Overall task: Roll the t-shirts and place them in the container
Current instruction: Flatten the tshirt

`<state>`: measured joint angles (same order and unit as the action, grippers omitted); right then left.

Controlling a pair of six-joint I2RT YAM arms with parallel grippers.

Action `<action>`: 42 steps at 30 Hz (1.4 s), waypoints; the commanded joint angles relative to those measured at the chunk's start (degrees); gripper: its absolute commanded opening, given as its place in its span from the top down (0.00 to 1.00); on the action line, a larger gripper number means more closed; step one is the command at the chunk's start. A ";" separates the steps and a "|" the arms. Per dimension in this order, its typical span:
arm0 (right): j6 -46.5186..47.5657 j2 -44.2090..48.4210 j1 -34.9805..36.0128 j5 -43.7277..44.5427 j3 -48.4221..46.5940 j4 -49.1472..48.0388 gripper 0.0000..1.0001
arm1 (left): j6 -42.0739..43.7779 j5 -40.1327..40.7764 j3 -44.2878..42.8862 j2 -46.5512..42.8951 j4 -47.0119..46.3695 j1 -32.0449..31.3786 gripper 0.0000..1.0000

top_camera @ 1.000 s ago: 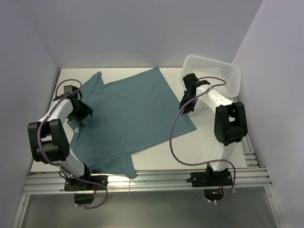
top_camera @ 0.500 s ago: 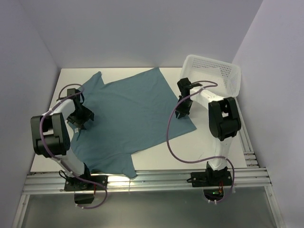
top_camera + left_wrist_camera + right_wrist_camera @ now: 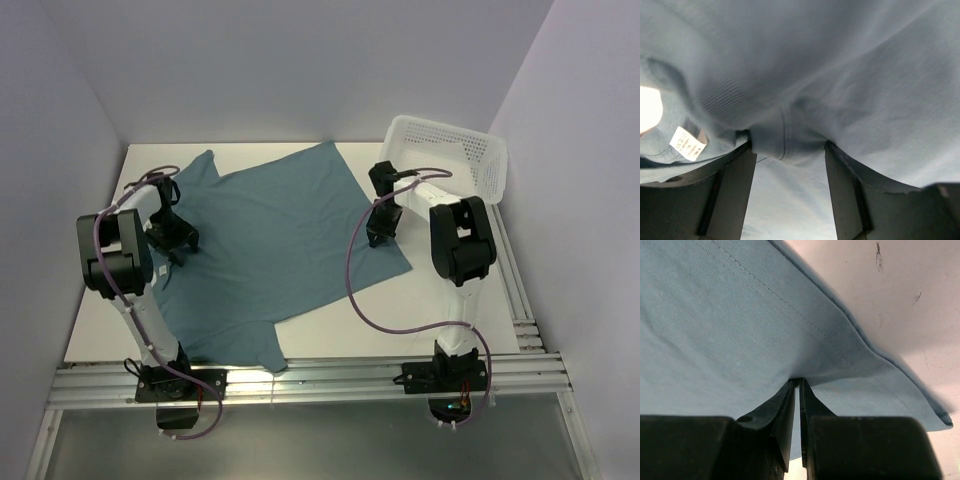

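Got t-shirt (image 3: pixel 270 240) spread flat mid-worktop (image 3: pixel 450 290), one layer; collar end toward left arm, hem toward right arm, so long axis runs left to right, slightly skewed; far sleeve (image 3: pixel 200 168) up left, near sleeve (image 3: pixel 250 350) at front edge.

Got right tool (image 3: pixel 378 238) down on hem, towards its near corner; in wrist view clenched almost closed, hem cloth (image 3: pixel 850 335) puckered into the tips; reads as grasping t-shirt.

Got left tool (image 3: pixel 172 238) down at collar; jaws well apart astride a raised fold of neck seam (image 3: pixel 784 142); not visibly clamped, so calling it released; white label (image 3: pixel 687 143) just beside one finger.

Each arm nearer its own end; nothing between them but cloth.

Looks like grab stage, no roll begun; next probably needs both ends held and pulled taut along the long axis, or a roll from hem toward collar; can't tell which.

Watch white basket (image 3: pixel 490 165) at far right, near right arm, apart from hem; little swing room there. Watch purple cable (image 3: pixel 349 290) looping over near-right hem corner; possible snag. Thin cloth; likely to drag and wrinkle if held at one end only.
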<state>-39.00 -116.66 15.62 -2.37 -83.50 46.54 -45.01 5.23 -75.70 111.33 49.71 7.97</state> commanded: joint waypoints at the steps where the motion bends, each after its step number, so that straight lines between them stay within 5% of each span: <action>1: -0.90 -2.08 0.20 2.28 -2.98 0.65 0.85 | -0.16 1.89 -5.23 10.29 -13.33 -0.06 0.38; 12: -2.92 -7.09 -0.24 3.86 -10.71 3.73 0.85 | 2.04 -1.37 -38.69 31.13 -2.18 -1.64 0.40; 22: -2.75 -9.28 -0.76 3.25 -17.65 5.92 0.83 | 1.25 -4.79 -58.32 43.44 0.48 -1.82 0.41; 30: -2.13 -5.16 -0.76 2.64 -13.44 3.38 0.82 | -1.13 -9.27 -59.58 41.96 -4.09 2.14 0.41; 35: 0.24 -0.15 -0.76 -0.26 -14.05 2.33 0.73 | 0.19 -11.03 -47.19 26.33 -11.83 2.40 0.34; 38: 1.65 4.59 -0.41 -3.51 -11.95 -0.13 0.56 | 0.54 -13.13 -43.05 18.68 -10.61 2.14 0.30; 42: 3.32 11.18 2.39 -8.87 -7.12 -3.12 0.48 | 0.72 -14.99 -35.95 7.62 -6.49 1.35 0.27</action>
<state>-37.98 -112.90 15.97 -6.87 -92.58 47.86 -44.38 -8.14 -114.52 130.98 49.08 9.91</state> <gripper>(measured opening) 0.508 0.725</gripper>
